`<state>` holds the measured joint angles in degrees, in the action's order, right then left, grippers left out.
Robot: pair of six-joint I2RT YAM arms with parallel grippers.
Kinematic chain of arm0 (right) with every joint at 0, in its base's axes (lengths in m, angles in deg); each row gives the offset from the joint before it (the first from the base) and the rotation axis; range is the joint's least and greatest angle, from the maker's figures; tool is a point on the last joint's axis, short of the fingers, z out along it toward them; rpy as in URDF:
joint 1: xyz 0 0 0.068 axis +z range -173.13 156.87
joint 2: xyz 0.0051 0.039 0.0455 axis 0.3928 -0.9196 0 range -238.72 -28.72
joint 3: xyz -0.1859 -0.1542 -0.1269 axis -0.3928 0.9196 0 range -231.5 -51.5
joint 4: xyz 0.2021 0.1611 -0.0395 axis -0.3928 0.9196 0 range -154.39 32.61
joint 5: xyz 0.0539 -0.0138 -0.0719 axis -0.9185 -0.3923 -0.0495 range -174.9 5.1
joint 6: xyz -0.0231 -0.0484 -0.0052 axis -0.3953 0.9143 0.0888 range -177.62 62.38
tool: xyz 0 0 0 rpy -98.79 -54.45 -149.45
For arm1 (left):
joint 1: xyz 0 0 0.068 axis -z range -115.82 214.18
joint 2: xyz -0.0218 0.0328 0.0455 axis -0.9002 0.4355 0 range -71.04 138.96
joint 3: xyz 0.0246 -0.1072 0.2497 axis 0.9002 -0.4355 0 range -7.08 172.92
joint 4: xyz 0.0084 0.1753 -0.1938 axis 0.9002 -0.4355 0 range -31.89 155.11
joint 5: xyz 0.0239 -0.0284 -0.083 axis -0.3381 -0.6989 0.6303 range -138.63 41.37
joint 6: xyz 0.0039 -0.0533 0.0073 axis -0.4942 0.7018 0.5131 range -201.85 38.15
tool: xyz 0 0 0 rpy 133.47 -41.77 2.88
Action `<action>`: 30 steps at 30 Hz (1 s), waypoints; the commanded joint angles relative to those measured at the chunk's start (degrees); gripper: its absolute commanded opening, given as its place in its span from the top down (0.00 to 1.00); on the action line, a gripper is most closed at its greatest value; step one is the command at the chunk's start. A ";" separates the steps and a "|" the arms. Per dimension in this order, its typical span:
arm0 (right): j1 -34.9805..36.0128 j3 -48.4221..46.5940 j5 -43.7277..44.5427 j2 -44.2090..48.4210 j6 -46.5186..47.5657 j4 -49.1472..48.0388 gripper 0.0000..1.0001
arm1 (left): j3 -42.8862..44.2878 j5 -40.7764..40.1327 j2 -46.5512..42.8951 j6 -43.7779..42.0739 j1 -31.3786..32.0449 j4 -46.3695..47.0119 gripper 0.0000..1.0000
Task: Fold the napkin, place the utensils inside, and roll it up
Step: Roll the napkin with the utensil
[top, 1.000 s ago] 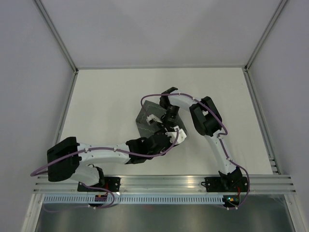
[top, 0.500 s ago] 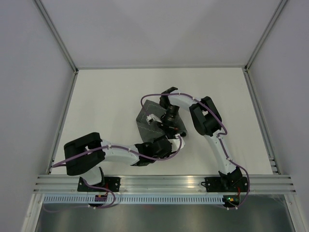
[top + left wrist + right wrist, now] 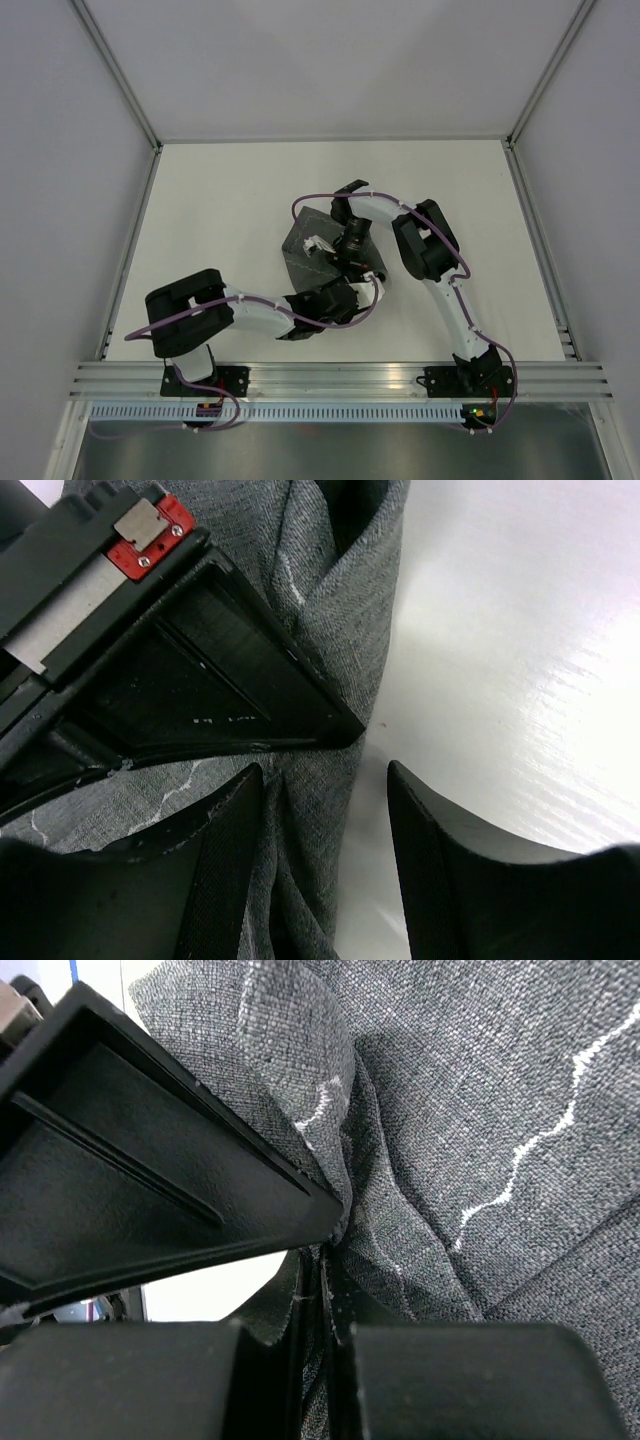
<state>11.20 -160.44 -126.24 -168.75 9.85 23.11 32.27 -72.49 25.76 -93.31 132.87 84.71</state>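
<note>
Your napkin [image 3: 297,257] lies on the table [image 3: 220,200], near its middle and a little toward the arm bases. Your right arm [image 3: 430,250] arches in from the right and passes behind the cloth. This sets the right gripper [image 3: 347,260] on the napkin's front edge, where a fold of cloth sits between its fingers [image 3: 460,1385]. Your left gripper [image 3: 355,281] sits just in front of the right one, entering from the near left. In the left wrist view the napkin's edge runs between the left fingers [image 3: 225,875], with cloth to the left and bare table to the right. The right gripper's finger lies on the cloth just beyond them.
</note>
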 commanded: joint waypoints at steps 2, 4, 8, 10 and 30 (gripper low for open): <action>-0.14 -1.44 1.44 -3.06 2.67 -4.36 0.99 | 1.34 0.56 1.90 -0.32 -1.27 1.68 0.42; -0.14 -1.18 1.35 -2.97 2.68 -4.36 1.00 | 1.25 1.35 2.52 -0.14 -1.80 1.50 0.47; -0.14 -1.09 1.09 -2.80 2.59 -4.53 0.99 | 1.25 3.63 3.58 1.44 -2.41 0.62 0.77; -0.14 -1.01 0.83 -2.62 2.50 -4.62 0.99 | 1.78 4.95 4.10 2.76 -2.76 -0.78 0.82; -9.01 18.58 -3.31 26.98 -29.20 -42.93 0.51 | 3.45 34.83 -0.38 13.48 -14.71 -10.01 0.98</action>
<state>5.01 -144.07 -127.53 -148.86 -10.24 -7.27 36.47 -46.09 26.13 -84.44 119.47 79.03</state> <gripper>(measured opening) 0.485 0.155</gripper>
